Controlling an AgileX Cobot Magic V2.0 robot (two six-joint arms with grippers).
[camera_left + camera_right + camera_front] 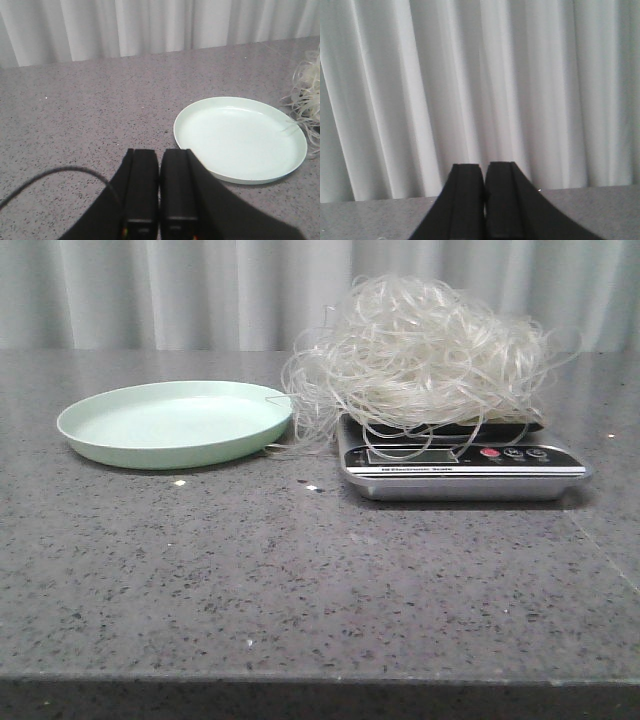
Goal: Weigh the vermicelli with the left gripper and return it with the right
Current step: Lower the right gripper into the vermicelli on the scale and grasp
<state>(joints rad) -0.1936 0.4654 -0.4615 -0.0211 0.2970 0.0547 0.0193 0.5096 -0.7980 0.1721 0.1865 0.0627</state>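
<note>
Scale (462, 468) label reads "Electronic Scale"; vermicelli (425, 355) heaped on it. Green plate (176, 422) at its 9 o'clock holds nothing. Left gripper (160, 162) and right gripper (484, 175): fingers pressed together, gripping nothing.

Front cam low, level w/ my table (300, 580). My left wrist cam shares its plate (175, 422); right wrist cam faces only the curtain (480, 90).

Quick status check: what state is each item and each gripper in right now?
vermicelli: heaped on the scale, some strands trailing onto the plate's rim
scale: loaded, display unreadable
plate: empty
left gripper: shut, holding nothing
right gripper: shut, holding nothing, facing the curtain
</note>
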